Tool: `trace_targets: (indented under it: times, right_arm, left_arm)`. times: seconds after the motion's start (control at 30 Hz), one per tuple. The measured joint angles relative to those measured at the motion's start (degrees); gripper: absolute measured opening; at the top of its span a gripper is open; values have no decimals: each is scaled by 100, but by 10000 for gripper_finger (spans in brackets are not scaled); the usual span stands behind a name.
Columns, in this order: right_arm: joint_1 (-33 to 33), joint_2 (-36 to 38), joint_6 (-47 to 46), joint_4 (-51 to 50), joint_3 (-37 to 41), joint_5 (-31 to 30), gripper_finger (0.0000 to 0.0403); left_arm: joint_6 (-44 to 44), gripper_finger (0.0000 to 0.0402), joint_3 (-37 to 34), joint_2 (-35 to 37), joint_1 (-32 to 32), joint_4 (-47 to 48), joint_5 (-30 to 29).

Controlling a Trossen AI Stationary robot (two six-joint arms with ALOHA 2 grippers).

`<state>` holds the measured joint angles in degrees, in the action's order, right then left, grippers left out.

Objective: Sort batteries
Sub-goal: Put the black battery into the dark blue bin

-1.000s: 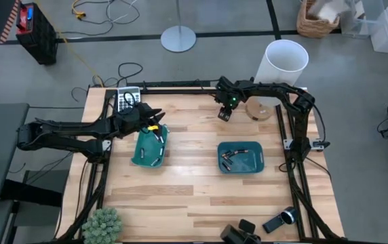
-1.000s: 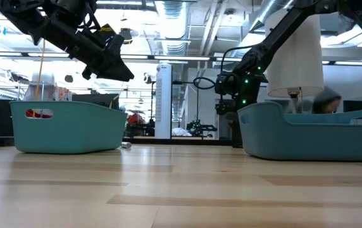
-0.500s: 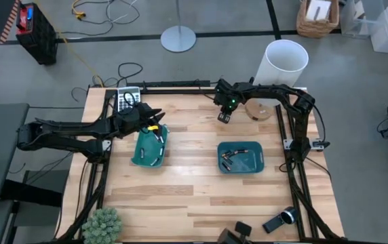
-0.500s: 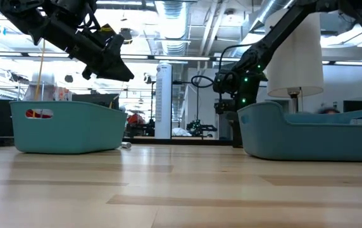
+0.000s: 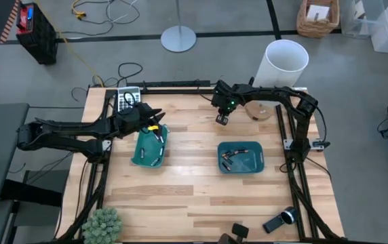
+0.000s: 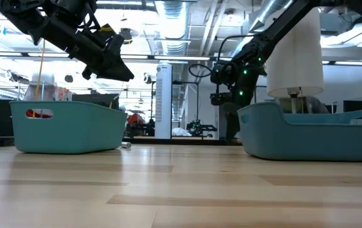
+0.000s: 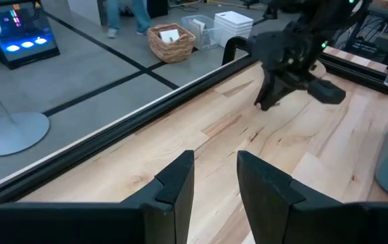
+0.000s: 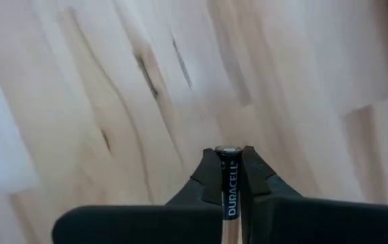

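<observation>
My right gripper (image 8: 229,152) is shut on a dark battery (image 8: 229,177) with white lettering. It hangs above the bare wood at the far middle of the table (image 5: 222,120), beyond the right teal tray (image 5: 256,165). That tray holds several small batteries (image 5: 229,156). My left gripper (image 7: 216,163) stands open with nothing between its fingers, above the far end of the left teal tray (image 5: 140,150), which also holds batteries (image 5: 156,139). In the low view only my left gripper hangs above the trays' rims. My right gripper pinches the battery's long sides (image 8: 229,193) between its two fingers. The battery lies along the fingers, its metal end (image 8: 229,148) level with their tips. The fingers slant steeply down from above. The battery is clear of the wood below.
A grey calculator (image 5: 127,100) lies at the far left corner and a round wooden disc (image 5: 258,109) at the far right. A white bin (image 5: 286,63) stands beyond the table. A plant (image 5: 102,225) and a handheld device (image 5: 280,220) sit at the near edge.
My right gripper has risen a little and drifted toward the table's left, away from the wooden disc.
</observation>
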<state>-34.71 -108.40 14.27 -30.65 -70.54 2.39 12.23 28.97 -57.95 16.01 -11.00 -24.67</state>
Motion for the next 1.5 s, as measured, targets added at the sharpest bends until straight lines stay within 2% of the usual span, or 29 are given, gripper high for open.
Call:
trace_targets:
  times: [0.13, 0.3, 0.47, 0.7, 0.9, 1.07, 1.2, 1.27, 1.4, 1.5]
  right_arm:
    - [131, 244, 63, 142, 0, 17, 10]
    - [292, 682, 108, 306, 0, 435, 9]
    - [490, 1267, 424, 442, -9, 1555, 9]
    - [772, 1932, 1392, 124, -11, 3795, 9]
    - [1134, 2259, 2075, -1135, -13, 4523, 9]
    - [1593, 2399, 2188, -2156, -13, 4572, 9]
    - [1909, 2394, 1445, -2467, 0, 4345, 24]
    - [2073, 2393, 984, -2446, 105, 3977, 43]
    - [2358, 2391, 222, -2465, 361, 2843, 87]
    - [2455, 2404, -51, -2469, 594, 2470, 124]
  left_arm:
    - [0, 106, 0, -1, 0, -1, 0]
    - [0, 106, 0, -2, -1, -1, 0]
    - [0, 106, 0, -2, 0, 0, 0]
    - [4, 106, 0, -2, -2, 2, 2]
    - [24, 106, 0, -2, -2, 14, 44]
    - [54, 106, 0, -2, -2, 24, 86]
    - [65, 106, 0, -2, 0, 25, 87]
    - [90, 106, 0, -2, -1, 59, 90]
    - [137, 106, 0, -2, -1, 240, 94]
    - [194, 106, 0, -4, -2, 313, 96]
